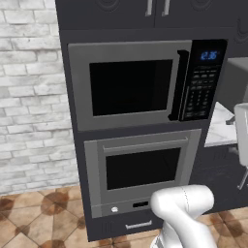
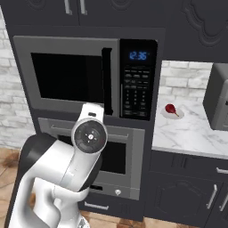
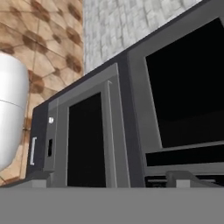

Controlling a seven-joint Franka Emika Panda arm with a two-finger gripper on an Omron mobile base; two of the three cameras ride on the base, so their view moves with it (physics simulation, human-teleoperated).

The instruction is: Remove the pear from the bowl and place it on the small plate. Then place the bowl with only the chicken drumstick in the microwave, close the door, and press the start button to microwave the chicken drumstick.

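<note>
Two finger tips of my pincer [image 3: 175,180] face the oven; I cannot tell their opening. Pear [image 2: 170,108] lies on the tabletop [image 2: 196,133], well to my right, beyond the microwave [image 2: 84,75].

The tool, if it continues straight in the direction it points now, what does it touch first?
Probably the dark cabinet front, about where the microwave door borders the oven door; the hand view, rolled sideways, faces there. Depth is unclear.

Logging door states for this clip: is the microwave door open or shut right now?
Shut. The microwave door sits flush with the control panel, its handle beside the panel.
</note>
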